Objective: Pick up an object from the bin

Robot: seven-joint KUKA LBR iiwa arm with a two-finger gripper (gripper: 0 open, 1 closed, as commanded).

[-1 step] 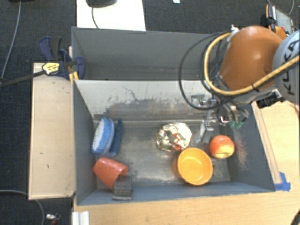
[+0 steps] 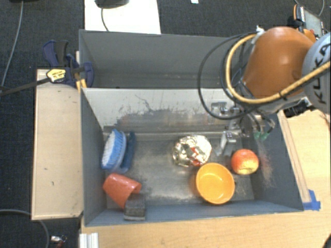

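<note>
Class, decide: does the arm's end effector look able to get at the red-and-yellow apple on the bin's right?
Probably yes. The end effector hangs just up-left of the apple, whose top lies bare; the orange bowl beside it may crowd one side.

Bowl (image 2: pixel 214 183): on the floor of the bin (image 2: pixel 155 107), by its front wall.
Apple (image 2: pixel 244 161): just right of the bowl, slightly behind it.
Crumpled wrapper (image 2: pixel 192 151): just behind the bowl, to its left.
Gripper (image 2: pixel 235 136): behind the bowl, above the apple's far side.
Brush (image 2: pixel 115 150): well left of the bowl, farther back.
Cup (image 2: pixel 120 188): well left of the bowl, lying on its side.
Block (image 2: pixel 135 207): left of the bowl, touching the cup.
</note>
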